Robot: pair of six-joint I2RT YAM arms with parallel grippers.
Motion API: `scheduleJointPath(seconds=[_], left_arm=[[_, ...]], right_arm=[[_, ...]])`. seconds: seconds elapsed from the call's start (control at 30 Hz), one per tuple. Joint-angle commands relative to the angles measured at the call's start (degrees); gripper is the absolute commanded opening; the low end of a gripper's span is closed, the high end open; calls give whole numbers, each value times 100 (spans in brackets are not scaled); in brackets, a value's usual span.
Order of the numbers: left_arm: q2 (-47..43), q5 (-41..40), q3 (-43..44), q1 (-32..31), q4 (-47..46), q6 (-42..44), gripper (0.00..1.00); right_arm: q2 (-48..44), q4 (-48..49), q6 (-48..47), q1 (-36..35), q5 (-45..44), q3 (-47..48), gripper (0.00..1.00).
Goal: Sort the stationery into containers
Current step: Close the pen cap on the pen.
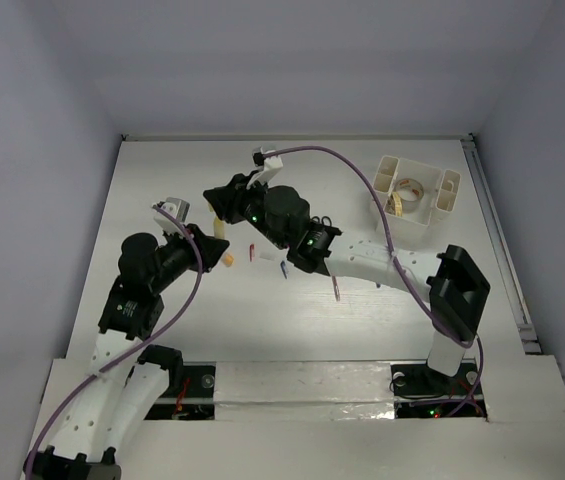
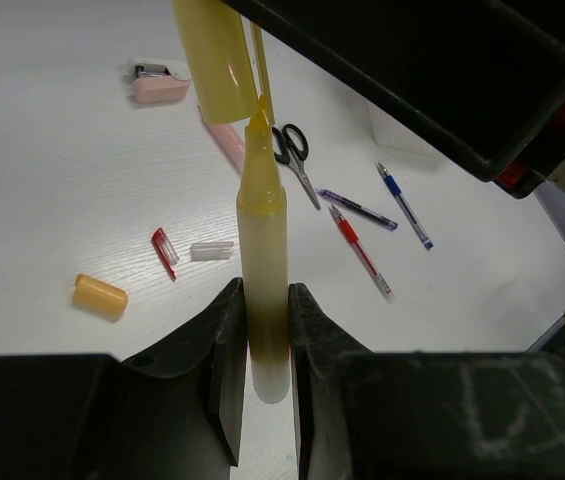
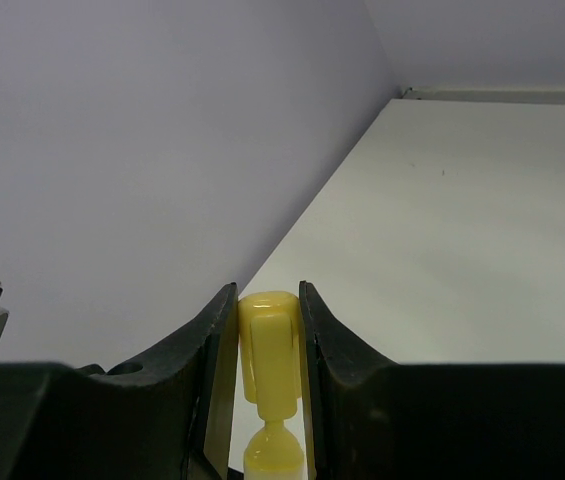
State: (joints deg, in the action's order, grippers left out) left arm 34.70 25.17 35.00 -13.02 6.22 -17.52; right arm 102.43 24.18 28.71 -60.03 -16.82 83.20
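Observation:
My left gripper (image 2: 265, 340) is shut on the barrel of a yellow highlighter (image 2: 262, 250), held above the table. My right gripper (image 3: 267, 310) is shut on the highlighter's yellow cap (image 3: 267, 350), which sits just at the marker's tip (image 2: 260, 118). The two grippers meet left of the table's middle in the top view (image 1: 220, 222). Black-handled scissors (image 2: 292, 150), a blue pen (image 2: 405, 205), a red pen (image 2: 359, 252) and a purple pen (image 2: 357, 208) lie on the table below. The cream-white organizer (image 1: 440, 205) stands at the far right with a tape roll (image 1: 409, 187) inside.
A pink stapler (image 2: 159, 82), a pink marker (image 2: 224, 140), an orange cap (image 2: 100, 295), a red clip (image 2: 165, 252) and a clear cap (image 2: 211, 250) lie loose on the white table. The right arm (image 1: 362, 258) stretches across the middle. Walls surround the table.

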Motion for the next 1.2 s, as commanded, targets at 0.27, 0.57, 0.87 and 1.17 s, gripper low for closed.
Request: scheduleJointPath(seconds=[0.27, 0.57, 0.87, 1.17], left_arm=[[-174, -451, 129, 27, -94, -6, 0], [-332, -733, 174, 27, -77, -6, 0], [-481, -687, 173, 27, -156, -6, 0], [-719, -961, 182, 133, -130, -6, 0]], right_arm=[[-162, 297, 3, -44, -129, -14, 1], [-110, 420, 109, -281, -164, -102, 1], [-188, 570, 433, -334, 3, -383, 1], [-408, 421, 891, -439, 153, -823, 1]])
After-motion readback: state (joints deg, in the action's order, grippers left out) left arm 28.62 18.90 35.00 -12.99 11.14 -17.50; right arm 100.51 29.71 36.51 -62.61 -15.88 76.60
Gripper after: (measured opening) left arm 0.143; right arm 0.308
